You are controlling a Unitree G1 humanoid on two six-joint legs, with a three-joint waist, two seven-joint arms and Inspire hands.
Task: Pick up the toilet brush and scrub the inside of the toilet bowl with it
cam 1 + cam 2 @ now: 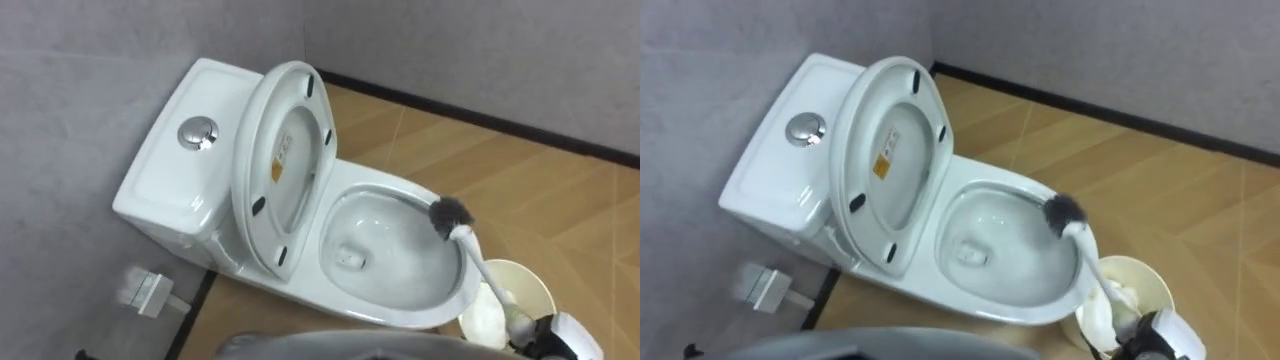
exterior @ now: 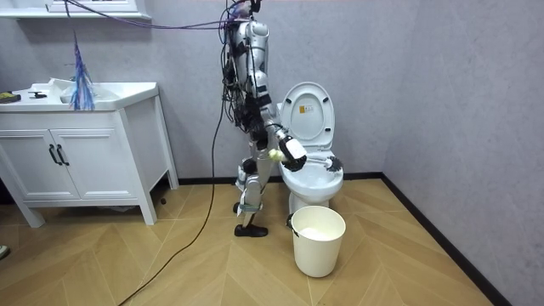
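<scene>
Standing close beside the toilet [image 2: 311, 174] in the room view, the robot reached its right arm out over the bowl. The right hand [image 1: 558, 336] showed at the lower right corner of the eye views, clenched round the end of the toilet brush [image 1: 472, 250], whose white handle ran up and away from the hand. At the far end from the hand, the dark bristle head [image 1: 451, 214] sat at the inner edge of the bowl rim [image 1: 335, 292]; whether it pressed on the porcelain could not be told.

Beyond the brush head, farther from the hand, the seat and lid [image 1: 285, 170] stood raised, leaning back toward the tank [image 1: 165, 180] with its round silver flush button [image 1: 198, 133] on top. Just below the hand, between it and the bowl, a white bucket [image 1: 532, 285] stood on the wooden floor, and the brush handle crossed above its opening. Something pale lay inside it.

Well apart from the hand, behind the robot in the room view, a white vanity cabinet [image 2: 85, 161] stood against the wall.
</scene>
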